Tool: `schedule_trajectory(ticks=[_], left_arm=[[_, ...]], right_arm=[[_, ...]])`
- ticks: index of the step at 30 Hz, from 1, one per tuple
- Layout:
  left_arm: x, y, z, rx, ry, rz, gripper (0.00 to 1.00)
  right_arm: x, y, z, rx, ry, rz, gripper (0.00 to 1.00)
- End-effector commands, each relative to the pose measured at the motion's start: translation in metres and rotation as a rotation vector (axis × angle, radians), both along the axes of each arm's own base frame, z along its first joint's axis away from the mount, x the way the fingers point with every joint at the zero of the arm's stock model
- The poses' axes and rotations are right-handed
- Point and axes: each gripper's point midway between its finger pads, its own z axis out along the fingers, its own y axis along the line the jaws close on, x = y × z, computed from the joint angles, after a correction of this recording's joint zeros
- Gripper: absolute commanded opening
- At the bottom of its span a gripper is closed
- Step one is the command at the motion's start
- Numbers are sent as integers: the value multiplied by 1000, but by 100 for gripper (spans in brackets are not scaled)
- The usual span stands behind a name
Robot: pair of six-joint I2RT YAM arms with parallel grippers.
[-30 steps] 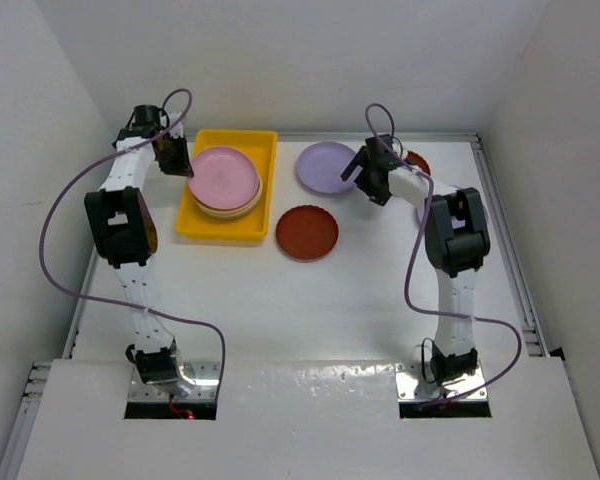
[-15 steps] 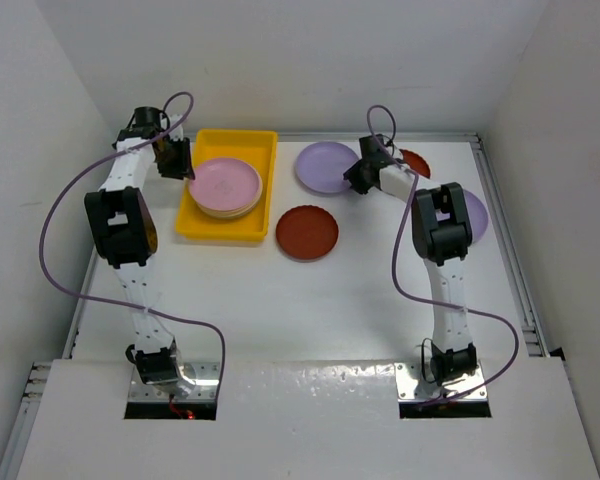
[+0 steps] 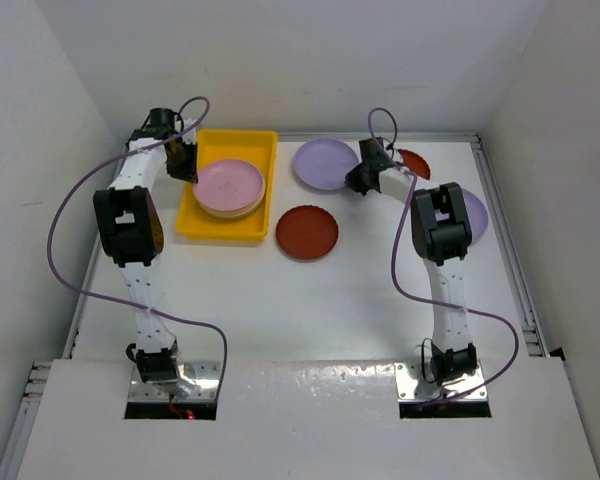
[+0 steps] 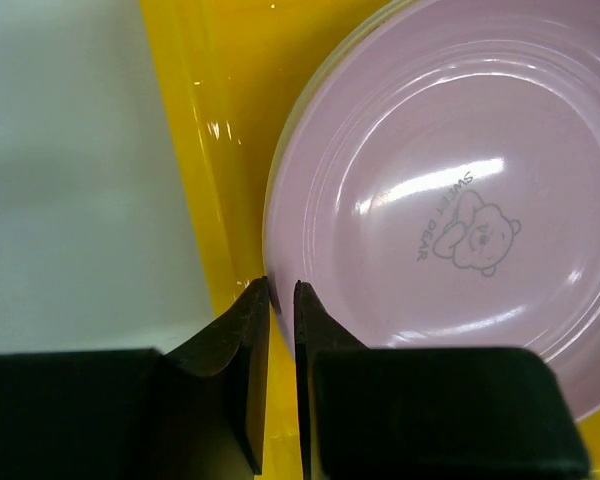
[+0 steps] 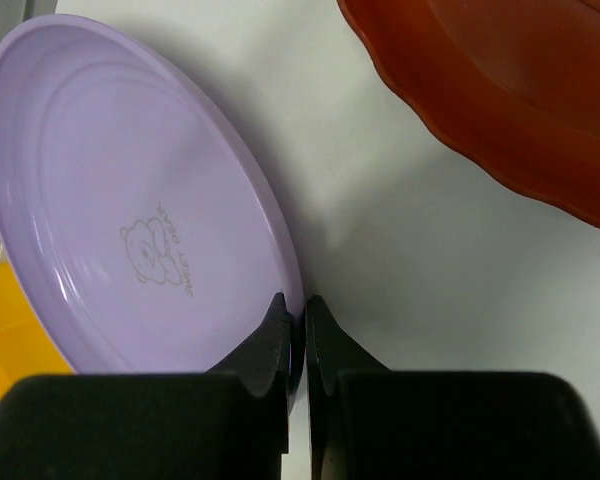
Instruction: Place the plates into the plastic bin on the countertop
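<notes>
Plates from above: a pink plate [image 3: 228, 183] tops the stack inside the yellow bin [image 3: 242, 139], while a lilac plate [image 3: 323, 164] and a red-brown plate [image 3: 307, 232] sit on the countertop [image 3: 280, 300] right of it. My left wrist view has the left gripper [image 4: 281, 287] nearly closed at the pink rim, and I cannot tell if it pinches; my right wrist view shows the right gripper [image 5: 305, 300] clamped on the lilac plate's rim
</notes>
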Motion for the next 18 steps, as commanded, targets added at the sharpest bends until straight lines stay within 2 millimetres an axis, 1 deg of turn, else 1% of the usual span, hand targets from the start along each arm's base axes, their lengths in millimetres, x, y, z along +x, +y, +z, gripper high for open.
schedule_trajectory(ticks=[1,2,3,5,6,7,9,10,11,12,13,14,15,16,17,18], left_arm=[[-4,-9,-5,-4,20,-26,17],[-4,-9,-5,-4,20,-26,17],[-4,-14,-5,-4,20,-35,18],[-4,-12,-6,10,18,-39,20],[-4,-10,-6,19,19,-34,22],[-4,-10,-6,19,19,-34,22],[-4,-8,-6,29,20,-27,23],[-1,-6,3,41,0,-20,27],[1,-6,6,42,-9,-20,29],[3,-3,14,53,-27,-13,30],[8,-1,21,63,-47,-7,34],[10,-1,38,71,-84,-15,36],[12,-1,46,73,-104,-14,39],[16,0,61,75,-138,-13,46],[17,-2,71,74,-162,-28,48],[15,-10,87,44,-196,-63,50]], right_arm=[[-5,-5,6,-32,-8,19,0],[1,-2,16,-22,-43,27,0],[0,0,17,-23,-49,44,0],[0,3,21,-21,-62,55,0],[4,5,32,-13,-93,61,0],[0,4,29,-12,-87,62,0],[3,6,48,0,-136,70,0],[3,7,57,-3,-165,80,0],[4,8,63,-4,-182,89,0],[4,7,75,-5,-211,97,0],[3,8,87,-21,-236,122,0],[5,11,99,-16,-271,140,0],[2,12,122,-38,-325,172,0],[0,12,129,-47,-341,184,0],[-2,15,137,-54,-359,202,0],[-10,17,158,-81,-397,233,0]])
